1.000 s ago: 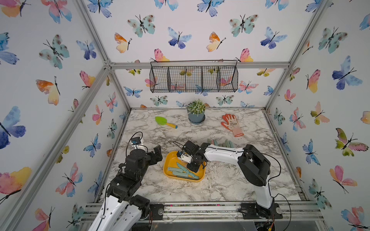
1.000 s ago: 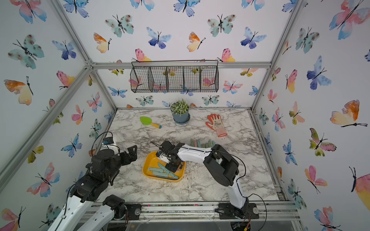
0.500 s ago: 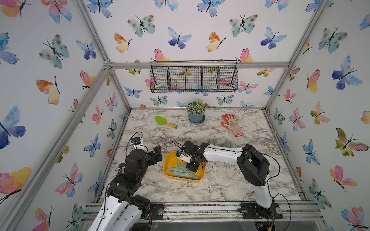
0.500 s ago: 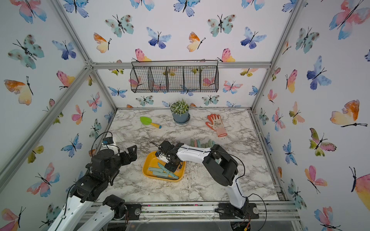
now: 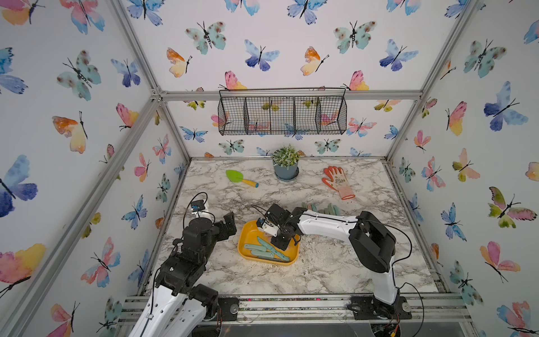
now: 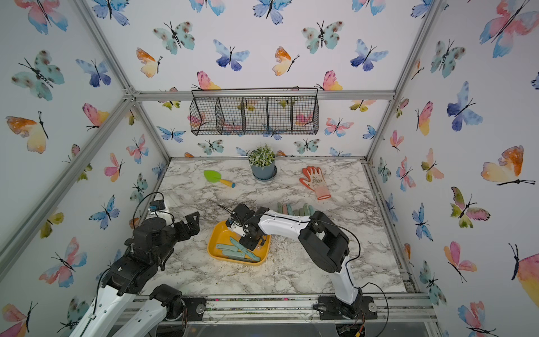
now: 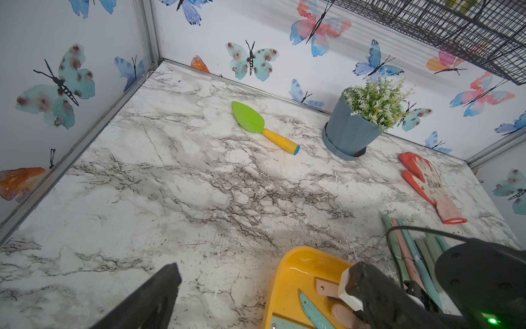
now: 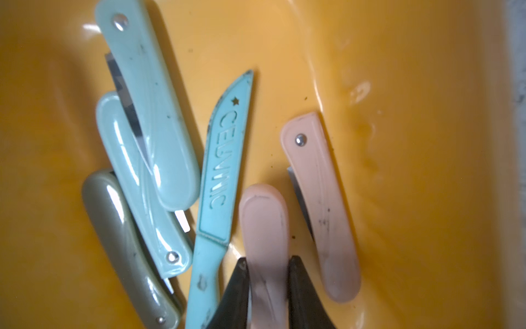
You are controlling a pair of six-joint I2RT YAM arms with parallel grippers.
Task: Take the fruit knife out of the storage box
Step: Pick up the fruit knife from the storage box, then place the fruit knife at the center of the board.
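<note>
Black fingers (image 8: pixel 236 290) of the right end effector (image 8: pixel 267 262) clamped the handle of a pink fruit knife (image 8: pixel 263 216) at lower centre of the frame, inside the yellow storage box (image 8: pixel 398 171). A second pink knife (image 8: pixel 318 205) lay just beside it. A blue ceramic knife (image 8: pixel 225 159) and three overlapping green folding knives (image 8: pixel 150 114) lay at left.

marble table (image 5: pixel 320 271): tray (image 5: pixel 248 235), trowel (image 5: pixel 237 176), pot (image 5: pixel 285 171), glove (image 5: pixel 338 182)

Blue knife (image 8: pixel 219 176) and pink folding knife (image 8: pixel 321 205) crowd the fruit knife (image 8: pixel 264 222) in the right hand (image 8: pixel 269 260).
</note>
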